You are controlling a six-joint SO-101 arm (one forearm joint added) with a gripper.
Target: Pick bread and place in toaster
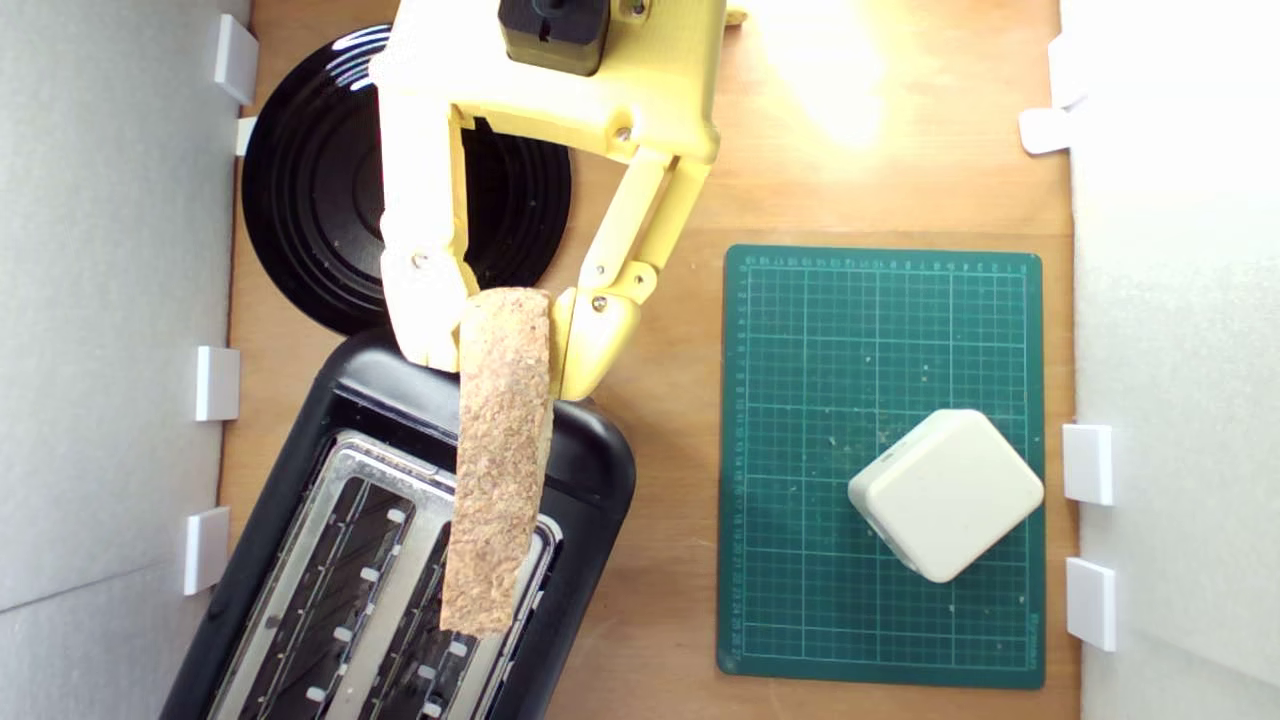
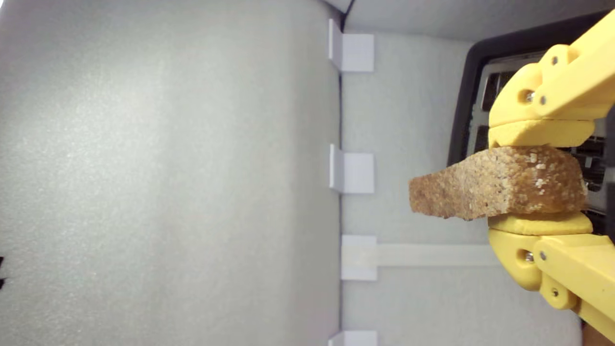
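Note:
The bread shows edge-on as a long brown crusty strip, held in the air over the toaster. My yellow gripper is shut on its upper end, one finger on each side. The strip's lower end hangs above the toaster's silver top, over the slot nearer the exterior view's right. The black toaster lies slanted at the bottom left of the exterior view. In the wrist view the bread sticks out from between the two yellow pads, and a corner of the toaster shows behind.
A round glossy black plate lies behind the toaster, partly under the arm. A green cutting mat on the exterior view's right carries a white rounded block. White foam walls with small white brackets border the wooden board.

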